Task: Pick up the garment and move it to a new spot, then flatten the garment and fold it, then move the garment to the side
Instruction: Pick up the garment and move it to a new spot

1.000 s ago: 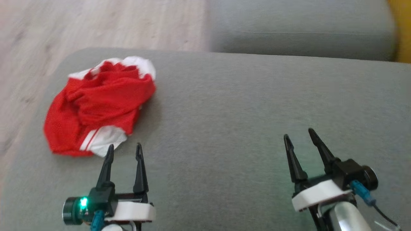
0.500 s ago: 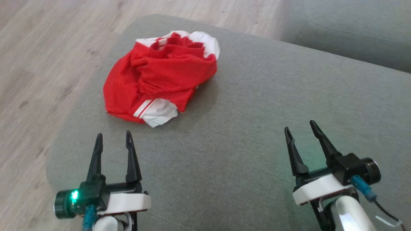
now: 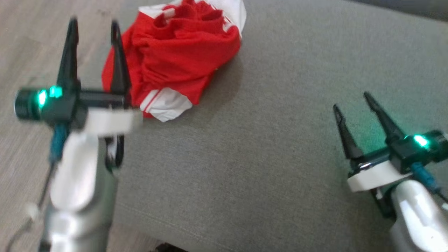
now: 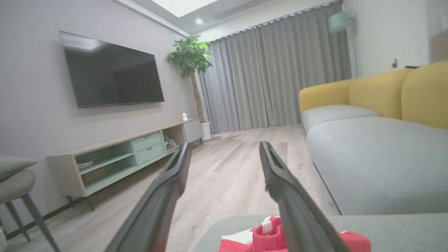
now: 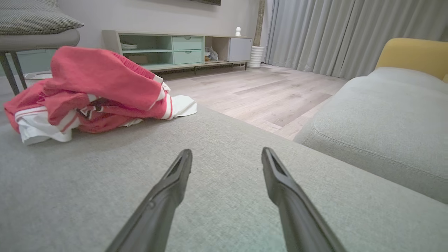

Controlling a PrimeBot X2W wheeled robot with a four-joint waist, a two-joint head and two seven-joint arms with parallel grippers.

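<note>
The garment (image 3: 178, 59) lies in a crumpled heap on the grey cushion (image 3: 280, 140), close to the cushion's far left corner, where it meets the wooden floor (image 3: 21, 42). The heap is a little longer than it is wide. Its long line runs from a white sleeve (image 3: 166, 106) with red stripes at the near end to more white cloth at the far end, leaning to the robot's right as it goes away.

The left end effector (image 3: 93, 26) is by far the nearer one. In the head view it sits just beside the heap's left edge, its right finger crossing the red cloth, its fingers spread wide with nothing between them. It looks to be raised above the heap, not down in it. Its wrist view looks out across the room, with the cloth low at the bottom edge, below the fingers and slightly to the right of their centre line. From that, the cloth lies below and a little to the right of this end effector, so a grasp probably calls for tipping downward and shifting right.

The right end effector (image 3: 350, 99) is also spread wide and empty, and sits low over bare cushion. The garment is well apart from it, ahead and to its left.
</note>
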